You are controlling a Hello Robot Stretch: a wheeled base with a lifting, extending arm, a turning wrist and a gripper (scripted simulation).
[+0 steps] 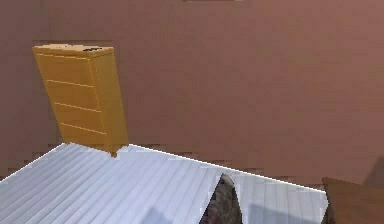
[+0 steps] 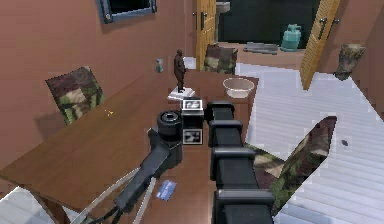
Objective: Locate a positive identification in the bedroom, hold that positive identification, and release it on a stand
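Note:
My gripper (image 2: pixel 112 216) reaches over a brown wooden table (image 2: pixel 90 150) in the arm side view. Its dark body (image 2: pixel 160 145) sits left of the two white marked squares, and the thin fingers (image 2: pixel 145 200) run down toward the picture's bottom edge. A small flat bluish card (image 2: pixel 166 189) lies on the tabletop right beside the fingers. With the card lying there on the table, I cannot tell whether the gripper holds anything. The dark arm bar (image 2: pixel 232 165) rises from the bottom edge across the table's right side.
The table also carries a dark statuette (image 2: pixel 180 72) on a white base and a pale bowl (image 2: pixel 238 86). Patterned chairs (image 2: pixel 75 92) (image 2: pixel 300 160) stand around it. An open doorway (image 2: pixel 262 25) lies beyond. An orange dresser (image 1: pixel 82 95) stands against the brown wall in the forward view.

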